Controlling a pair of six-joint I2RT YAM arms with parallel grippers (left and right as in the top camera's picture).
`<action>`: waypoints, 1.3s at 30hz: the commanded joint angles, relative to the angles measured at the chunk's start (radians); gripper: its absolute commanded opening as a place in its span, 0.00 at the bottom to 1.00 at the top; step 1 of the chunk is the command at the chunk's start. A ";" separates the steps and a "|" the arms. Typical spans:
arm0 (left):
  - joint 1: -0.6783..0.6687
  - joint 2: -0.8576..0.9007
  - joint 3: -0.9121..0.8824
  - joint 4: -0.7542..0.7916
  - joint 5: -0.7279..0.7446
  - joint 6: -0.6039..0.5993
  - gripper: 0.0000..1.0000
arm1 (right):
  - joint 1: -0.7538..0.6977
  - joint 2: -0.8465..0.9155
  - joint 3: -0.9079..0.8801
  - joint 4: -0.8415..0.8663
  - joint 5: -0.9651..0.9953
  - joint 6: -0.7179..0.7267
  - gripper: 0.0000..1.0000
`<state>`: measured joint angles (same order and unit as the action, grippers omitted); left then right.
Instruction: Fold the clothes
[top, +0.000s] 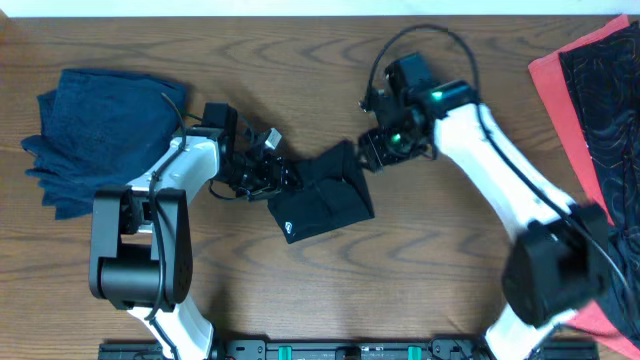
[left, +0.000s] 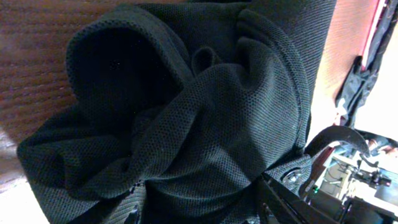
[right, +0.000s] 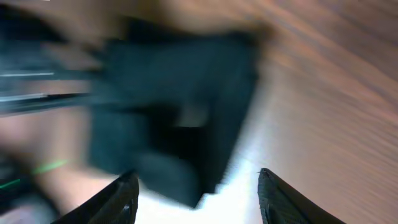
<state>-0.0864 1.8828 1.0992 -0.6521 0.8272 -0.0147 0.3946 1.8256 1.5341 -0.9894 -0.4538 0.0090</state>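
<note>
A black garment (top: 322, 195) lies folded into a small block at mid-table, its small white logo (top: 288, 226) at the near left corner. My left gripper (top: 272, 180) is at its left edge. In the left wrist view, bunched black mesh cloth (left: 199, 106) fills the frame and sits between the fingers (left: 292, 202), but the left gripper (left: 205, 211) is still part open. My right gripper (top: 368, 155) hovers at the block's far right corner. In the blurred right wrist view, the right gripper (right: 198, 186) stands open and empty, with the garment (right: 174, 106) ahead of it.
A crumpled dark-blue garment (top: 100, 130) lies at the far left. A coral-red cloth (top: 558, 85) with a black patterned one (top: 610, 110) on top lies at the right edge. Bare wooden table (top: 330, 290) runs along the front.
</note>
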 joint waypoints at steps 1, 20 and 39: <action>-0.005 0.006 -0.031 -0.016 -0.079 -0.013 0.58 | -0.004 -0.017 0.008 -0.025 -0.351 -0.052 0.60; -0.005 0.006 -0.031 -0.017 -0.080 -0.013 0.59 | 0.027 0.243 -0.186 0.150 -0.344 -0.111 0.76; -0.068 0.005 -0.063 -0.140 -0.079 -0.112 0.57 | -0.111 0.359 -0.051 0.301 0.058 0.064 0.73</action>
<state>-0.1116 1.8828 1.0733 -0.7650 0.8238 -0.0780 0.3382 2.1250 1.4342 -0.6945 -0.6819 0.0612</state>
